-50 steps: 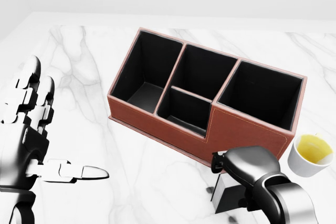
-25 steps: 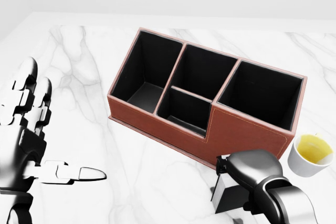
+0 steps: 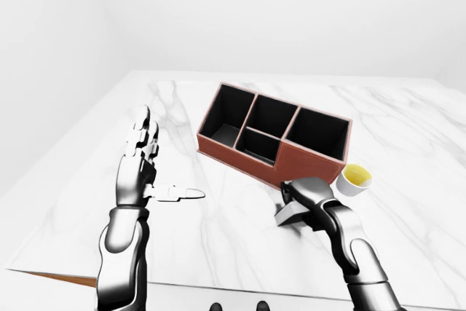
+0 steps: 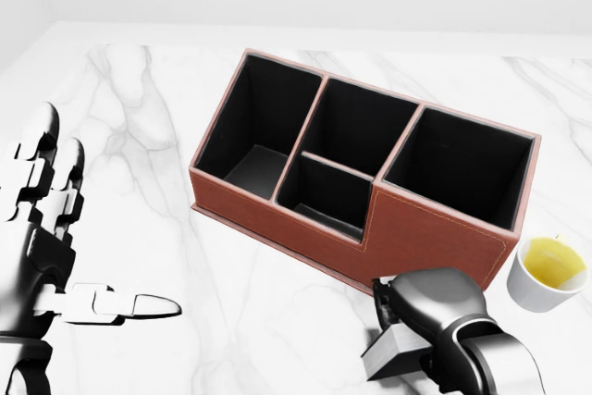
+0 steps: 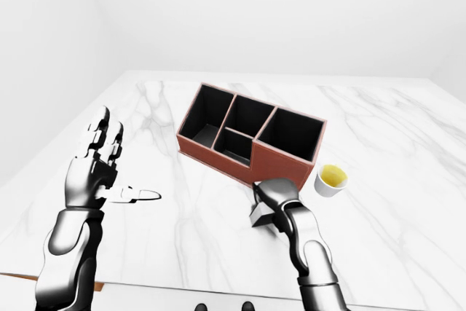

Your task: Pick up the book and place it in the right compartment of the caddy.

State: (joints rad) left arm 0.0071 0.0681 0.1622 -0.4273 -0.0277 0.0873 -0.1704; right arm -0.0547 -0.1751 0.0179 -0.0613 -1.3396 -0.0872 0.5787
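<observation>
Across the left-eye view, your white marble tabletop (image 3: 204, 231) carries the reddish-brown leather caddy (image 3: 306, 165) with black-lined compartments near the middle, and a small white cup of yellow liquid (image 3: 355, 178) sits just beside its right end. Your left hand (image 3: 140, 167) stands raised at the left with its fingers straight up and close together, thumb pointing right, holding nothing. Low in the head view, your right hand (image 4: 435, 312) curls its fingers down over the small dark, grey-sided book (image 4: 393, 351), which sits tilted just below the caddy's near wall, close under the right compartment (image 4: 462, 168); that compartment holds nothing. Whether the book touches the table you cannot tell. Toward the right-eye view's centre, the same grip shows, the book's (image 5: 261, 213) pale face peeking out left of the hand.
</observation>
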